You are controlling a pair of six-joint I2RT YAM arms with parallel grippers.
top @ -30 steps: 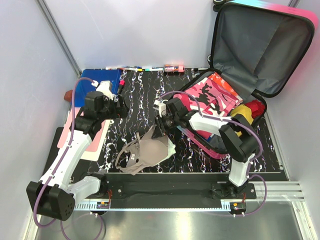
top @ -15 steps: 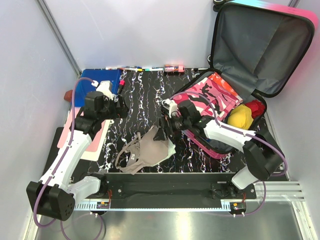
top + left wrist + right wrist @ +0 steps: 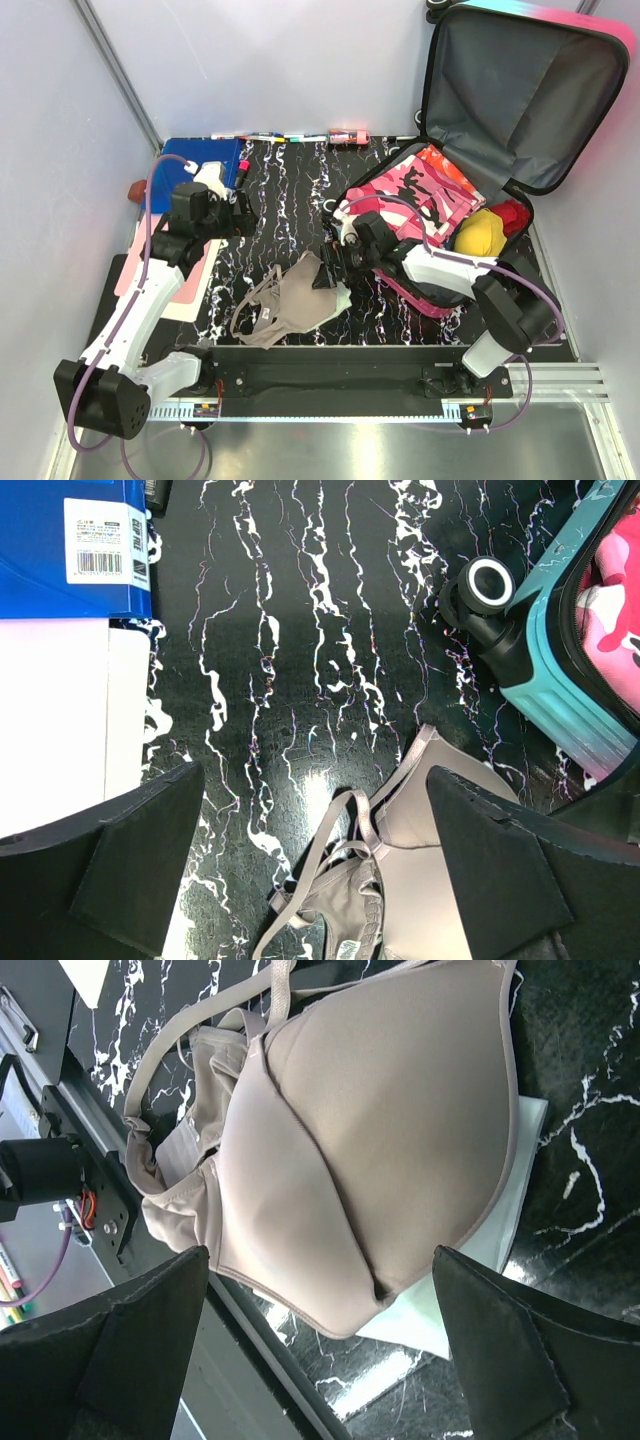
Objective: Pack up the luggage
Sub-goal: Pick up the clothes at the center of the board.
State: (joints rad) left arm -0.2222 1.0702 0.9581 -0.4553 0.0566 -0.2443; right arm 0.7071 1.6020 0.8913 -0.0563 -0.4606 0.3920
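Hovering right gripper (image 3: 329,269), jaws wide open, over beige bra (image 3: 290,305) at tabletop (image 3: 280,190) 6 o'clock; left gripper (image 3: 243,213) open, idle at 9. Luggage (image 3: 520,90) lies open at 2 o'clock. Next, likely: close on bra, carry it in

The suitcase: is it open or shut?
Open. The suitcase has its lid raised, grey lining exposed; pink camouflage clothing lies in the base.

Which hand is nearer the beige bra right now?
Right. The right hand hangs open directly over the bra's right edge. The left hand, also open, is well off to the far left, by the blue folder.
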